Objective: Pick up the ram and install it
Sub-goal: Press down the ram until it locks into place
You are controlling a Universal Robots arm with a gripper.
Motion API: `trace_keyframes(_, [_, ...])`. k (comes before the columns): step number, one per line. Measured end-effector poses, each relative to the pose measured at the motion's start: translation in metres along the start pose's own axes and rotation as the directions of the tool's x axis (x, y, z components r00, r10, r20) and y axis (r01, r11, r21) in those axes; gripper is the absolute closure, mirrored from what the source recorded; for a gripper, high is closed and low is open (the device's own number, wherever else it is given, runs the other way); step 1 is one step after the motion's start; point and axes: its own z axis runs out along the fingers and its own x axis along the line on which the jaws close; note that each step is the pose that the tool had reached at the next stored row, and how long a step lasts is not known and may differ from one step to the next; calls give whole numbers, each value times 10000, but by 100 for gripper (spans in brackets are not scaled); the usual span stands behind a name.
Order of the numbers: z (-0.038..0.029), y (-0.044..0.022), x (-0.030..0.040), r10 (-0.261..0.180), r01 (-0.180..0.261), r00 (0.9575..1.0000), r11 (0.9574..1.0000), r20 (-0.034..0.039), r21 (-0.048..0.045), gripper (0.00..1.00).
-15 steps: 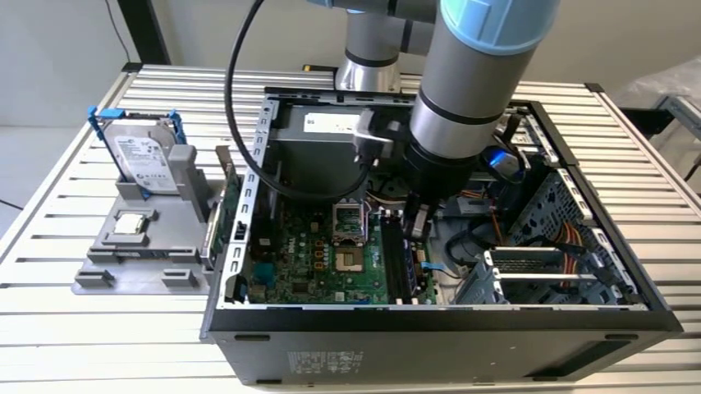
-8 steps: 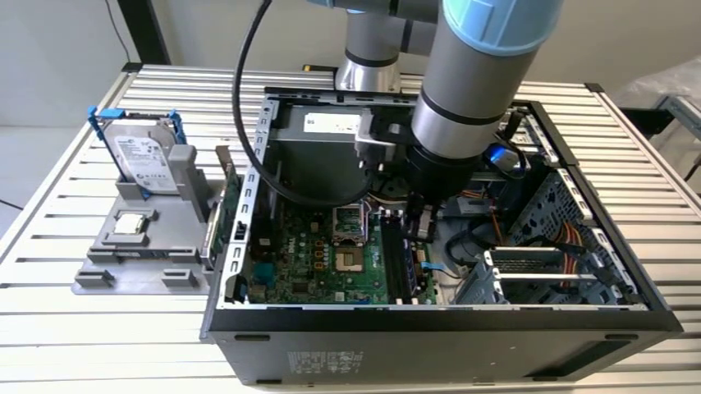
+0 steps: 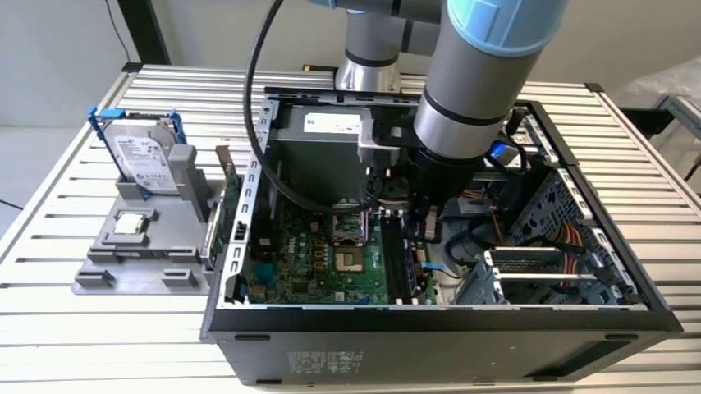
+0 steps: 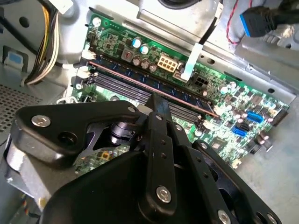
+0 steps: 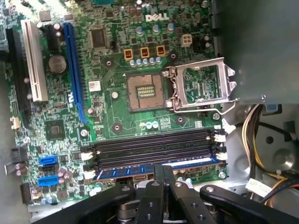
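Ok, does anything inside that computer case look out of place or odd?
The processor socket stands out: its metal lid is flipped open and the socket is empty. The ram lies along the slot at the gripper, looking level.

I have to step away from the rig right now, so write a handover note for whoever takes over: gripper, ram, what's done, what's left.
Gripper: down inside the open computer case, fingers shut together, tips at the top edge of the ram.
Ram: standing in the memory slot nearest the gripper; the other three slots are empty.
Done: ram picked up and brought into its slot.
Left: whether it is fully seated and the end latches are closed cannot be told from these views, so check that.
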Motion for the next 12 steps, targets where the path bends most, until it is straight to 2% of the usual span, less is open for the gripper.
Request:
trace_keyframes(8, [1, -59, -8, -800, 800, 9968, 9968, 4, -33, 100])
trace_keyframes(12, [3, -60, -8, -835, 835, 9965, 9965, 4, -35, 100])
